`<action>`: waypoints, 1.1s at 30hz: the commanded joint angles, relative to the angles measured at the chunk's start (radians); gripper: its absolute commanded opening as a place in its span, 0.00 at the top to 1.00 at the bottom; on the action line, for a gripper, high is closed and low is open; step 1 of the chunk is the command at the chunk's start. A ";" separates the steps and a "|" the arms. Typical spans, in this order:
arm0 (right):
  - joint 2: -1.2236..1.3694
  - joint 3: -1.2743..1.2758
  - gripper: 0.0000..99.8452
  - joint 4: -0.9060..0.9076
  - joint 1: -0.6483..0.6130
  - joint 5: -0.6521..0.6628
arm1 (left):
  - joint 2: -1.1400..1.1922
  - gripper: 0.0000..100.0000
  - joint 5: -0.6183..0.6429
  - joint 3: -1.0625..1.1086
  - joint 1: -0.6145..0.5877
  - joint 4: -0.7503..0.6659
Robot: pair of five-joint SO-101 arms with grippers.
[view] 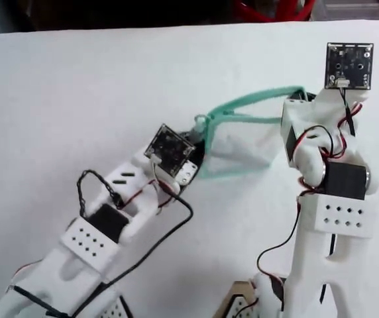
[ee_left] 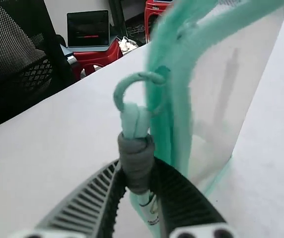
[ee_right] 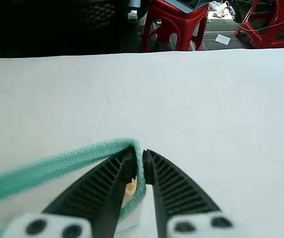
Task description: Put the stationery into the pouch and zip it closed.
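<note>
While the pouch [view: 242,142] sits near the middle of the white tabletop [view: 77,86], translucent with a teal zipper [view: 259,97] along its upper edge, an arm holds it at each end. At the pouch's nearer end, the left gripper [ee_left: 137,171] has its ribbed black fingers [ee_left: 97,193] pressed together on the zipper pull [ee_left: 134,121], a grey sleeve with a pale teal tab and a cord loop that rises above the fingertips. Just beside the pull, the pouch wall stands upright, and a slender dark shape [ee_left: 229,84] shows faintly through it; what it is cannot be told. At the opposite end of the pouch, the right gripper [ee_right: 138,156] pinches the teal zipper edge between its fingers [ee_right: 102,183], with the band running away from the fingertips to one side. A small pale orange patch [ee_right: 130,187] shows between those fingers just below the band, too small to identify. Seen from the high view, the two zipper bands lie apart along the pouch's middle and meet only at the left gripper's end. Beyond the tabletop's edge behind the pouch stand a black mesh chair [ee_left: 18,59] and red stools [ee_right: 174,22].
</note>
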 commanded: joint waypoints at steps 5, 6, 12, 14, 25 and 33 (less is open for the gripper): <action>0.038 0.049 0.98 0.002 -0.013 -0.006 | 0.002 0.98 -0.006 -0.110 -0.004 0.055; 0.038 0.049 0.98 0.002 -0.013 -0.006 | 0.002 0.98 -0.008 -0.129 -0.004 0.077; 0.038 0.049 0.98 0.002 -0.015 -0.006 | 0.002 0.98 -0.002 -0.285 -0.002 0.157; 0.038 0.049 0.98 0.002 -0.015 -0.006 | 0.002 0.98 -0.002 -0.344 0.015 0.157; 0.038 0.066 0.98 -0.004 -0.021 -0.006 | 0.016 0.98 -0.009 -0.615 0.157 0.245; 0.038 0.069 0.98 0.002 -0.044 -0.006 | 0.331 0.98 -0.072 -0.936 0.163 0.245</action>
